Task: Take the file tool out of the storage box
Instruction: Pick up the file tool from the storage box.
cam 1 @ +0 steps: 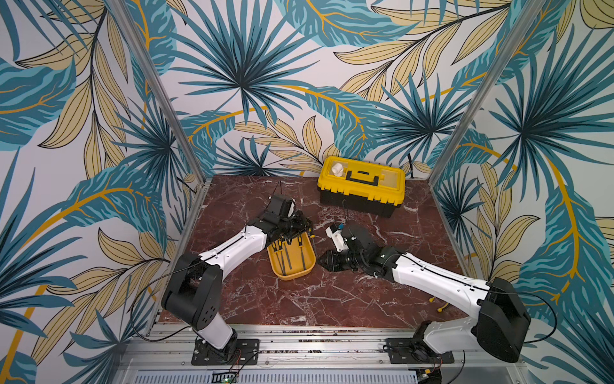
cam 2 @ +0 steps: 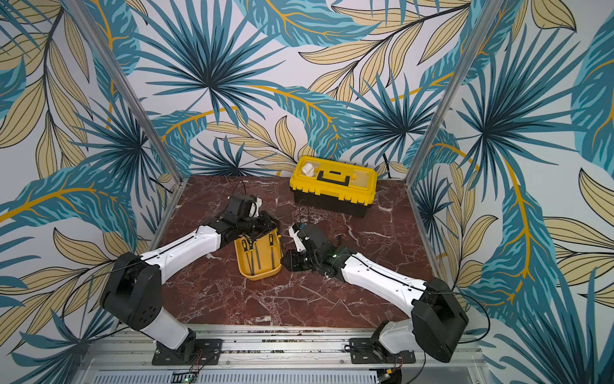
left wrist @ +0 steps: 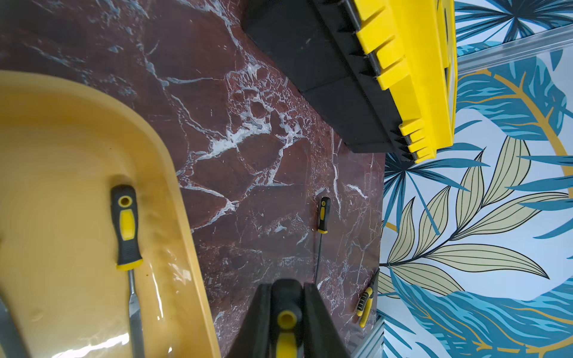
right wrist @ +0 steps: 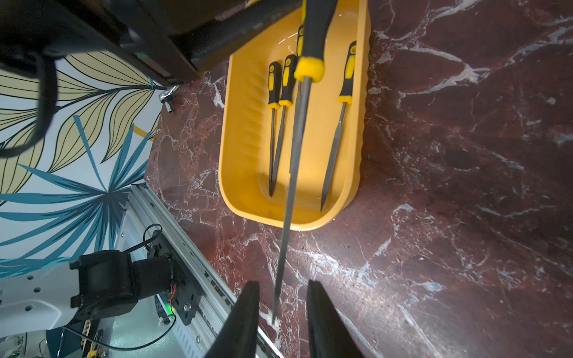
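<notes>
The storage box is a shallow yellow tray on the marble table, with several black-and-yellow files lying in it. My left gripper is over the tray's far end. It is shut on the handle of a file tool, and that file is lifted above the tray. Its long blade reaches past the tray's near rim. My right gripper stands by the tray's right side. Its jaws are on either side of the blade tip, with a gap on each side.
A black toolbox with a yellow lid stands at the back right. Another black-and-yellow tool and a pair of pliers lie on the table near the wall. Metal frame rails run along the table's front and sides.
</notes>
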Motion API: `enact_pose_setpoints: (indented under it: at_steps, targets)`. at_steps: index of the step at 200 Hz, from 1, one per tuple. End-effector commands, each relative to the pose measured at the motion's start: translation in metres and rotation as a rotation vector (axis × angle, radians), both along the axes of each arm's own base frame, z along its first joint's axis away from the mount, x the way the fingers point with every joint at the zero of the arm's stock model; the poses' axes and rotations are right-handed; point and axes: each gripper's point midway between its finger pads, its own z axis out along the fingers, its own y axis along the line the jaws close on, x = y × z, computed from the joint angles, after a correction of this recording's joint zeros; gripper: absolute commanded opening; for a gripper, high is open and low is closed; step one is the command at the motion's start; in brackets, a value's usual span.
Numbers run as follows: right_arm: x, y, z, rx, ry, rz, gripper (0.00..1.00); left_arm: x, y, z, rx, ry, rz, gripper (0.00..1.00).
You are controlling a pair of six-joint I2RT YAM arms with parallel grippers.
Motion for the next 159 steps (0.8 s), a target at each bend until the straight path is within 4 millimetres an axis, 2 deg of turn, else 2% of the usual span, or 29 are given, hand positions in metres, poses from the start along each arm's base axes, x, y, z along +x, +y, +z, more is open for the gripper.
enact_pose_setpoints:
  at_steps: [1,60,97,159]
  targets:
    - [0.009,0.004,0.006,0.001,-0.026,-0.017,0.3,-0.007,-0.003,0.015,-0.037,-0.034,-0.011,0.13]
    - [0.015,0.01,0.004,-0.011,-0.029,-0.013,0.23,-0.011,-0.005,0.018,-0.046,-0.038,-0.017,0.12]
    - [0.018,0.012,0.003,-0.019,-0.028,-0.01,0.16,-0.012,-0.006,0.019,-0.045,-0.04,-0.021,0.12]
    - [0.017,0.006,0.003,-0.046,-0.037,-0.018,0.12,-0.012,-0.003,0.008,-0.001,-0.033,-0.015,0.12]
